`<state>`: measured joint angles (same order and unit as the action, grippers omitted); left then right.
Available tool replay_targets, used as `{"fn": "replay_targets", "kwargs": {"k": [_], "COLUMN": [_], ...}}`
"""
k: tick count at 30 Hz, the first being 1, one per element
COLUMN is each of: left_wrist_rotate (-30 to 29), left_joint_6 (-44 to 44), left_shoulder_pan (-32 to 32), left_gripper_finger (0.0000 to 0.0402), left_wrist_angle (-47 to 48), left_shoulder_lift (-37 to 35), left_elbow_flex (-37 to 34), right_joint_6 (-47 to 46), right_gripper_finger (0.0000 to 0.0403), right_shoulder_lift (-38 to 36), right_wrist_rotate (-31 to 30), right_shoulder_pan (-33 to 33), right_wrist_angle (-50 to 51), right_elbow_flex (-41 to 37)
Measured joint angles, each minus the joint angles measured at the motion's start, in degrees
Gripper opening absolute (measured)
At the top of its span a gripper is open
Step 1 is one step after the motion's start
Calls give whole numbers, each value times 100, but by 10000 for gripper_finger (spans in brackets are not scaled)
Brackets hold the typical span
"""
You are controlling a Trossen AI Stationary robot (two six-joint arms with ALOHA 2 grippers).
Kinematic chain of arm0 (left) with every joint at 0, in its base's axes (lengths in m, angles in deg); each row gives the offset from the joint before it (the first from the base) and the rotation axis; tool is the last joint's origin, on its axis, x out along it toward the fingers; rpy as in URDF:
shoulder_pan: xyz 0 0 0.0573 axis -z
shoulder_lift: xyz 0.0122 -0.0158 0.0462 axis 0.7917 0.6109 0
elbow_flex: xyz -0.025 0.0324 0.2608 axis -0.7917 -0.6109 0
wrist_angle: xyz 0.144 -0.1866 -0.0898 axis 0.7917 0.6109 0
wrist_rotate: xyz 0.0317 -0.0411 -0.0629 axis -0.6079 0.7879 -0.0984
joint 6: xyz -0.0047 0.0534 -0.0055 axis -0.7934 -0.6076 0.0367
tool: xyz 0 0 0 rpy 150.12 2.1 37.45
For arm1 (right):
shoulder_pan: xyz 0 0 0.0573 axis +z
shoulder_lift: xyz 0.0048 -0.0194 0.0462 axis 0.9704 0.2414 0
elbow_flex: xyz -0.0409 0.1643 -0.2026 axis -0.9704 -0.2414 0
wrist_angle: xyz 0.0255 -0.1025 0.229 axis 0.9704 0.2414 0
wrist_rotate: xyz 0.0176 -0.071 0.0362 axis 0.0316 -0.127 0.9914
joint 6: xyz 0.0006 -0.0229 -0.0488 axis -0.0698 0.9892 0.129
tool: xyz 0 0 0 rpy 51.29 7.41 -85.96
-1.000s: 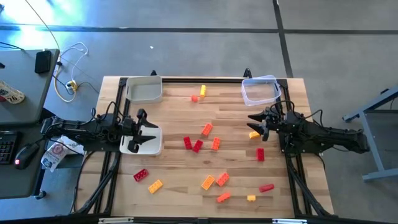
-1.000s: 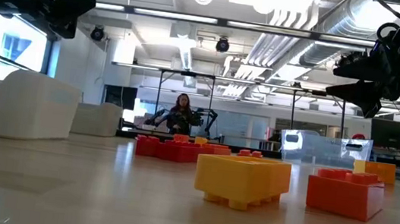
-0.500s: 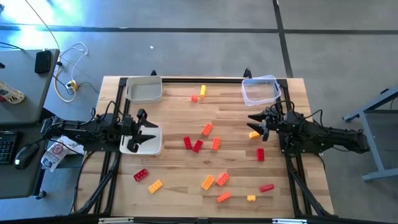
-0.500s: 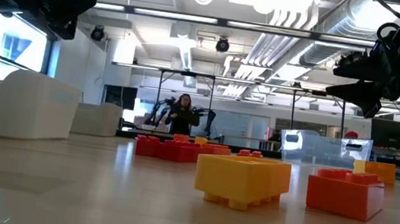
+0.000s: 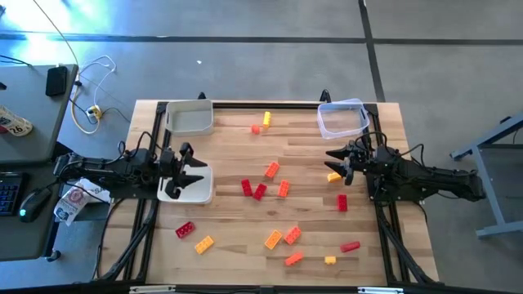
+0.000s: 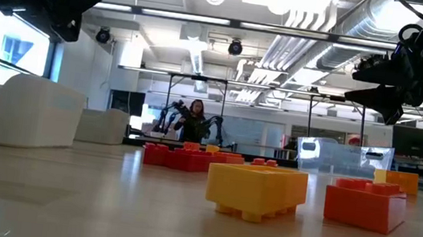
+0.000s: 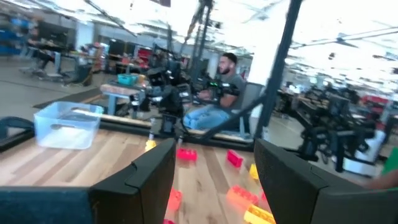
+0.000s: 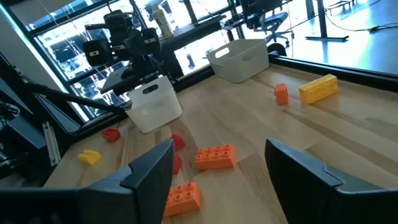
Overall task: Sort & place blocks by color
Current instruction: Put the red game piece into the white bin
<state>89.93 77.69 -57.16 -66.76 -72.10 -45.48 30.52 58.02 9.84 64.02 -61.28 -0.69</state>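
No text can be read — no labels, brands, numbers or signs are legible in any view.

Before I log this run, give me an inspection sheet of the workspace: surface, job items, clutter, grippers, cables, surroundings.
Surface: light wooden slat table, black frame.
Job's things: small red, orange and yellow studded plastic blocks scattered across the table; none seen in a container.
Clutter: two white rectangular trays along the left side; clear plastic tub, far right corner.
Grippers: left gripper open, empty, over the nearer tray; right gripper open, empty, near a yellow block.
Cables: white cable on the floor, left.
Surroundings: grey side desk; seated person beyond the table.
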Motion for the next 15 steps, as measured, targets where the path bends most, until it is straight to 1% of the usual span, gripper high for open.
{"fn": "replay_targets", "kwargs": {"k": [2,5,11,13,15], "left_wrist_rotate": [-145,-144,-138,-180,-354], "left_joint_6": [118,188,10,58,144], "left_shoulder_pan": [-1,-3,-1,-3,-1], "left_gripper_finger": [207,207,207,207,207], "left_wrist_angle": [8,-2,-103,-219,-473], "left_shoulder_lift": [2,2,2,2,0], "left_elbow_flex": [0,0,0,0,2], "right_joint_6": [0,0,0,0,0], "right_gripper_finger": [238,238,238,238,238], "right_shoulder_lift": [0,0,0,0,0], "right_wrist_rotate": [0,1,2,0,0], "right_shoulder_pan": [-2,0,0,0,-2], "right_wrist_angle": [-2,-1,-2,-2,0], "right_elbow_flex": [2,1,0,0,0]}}
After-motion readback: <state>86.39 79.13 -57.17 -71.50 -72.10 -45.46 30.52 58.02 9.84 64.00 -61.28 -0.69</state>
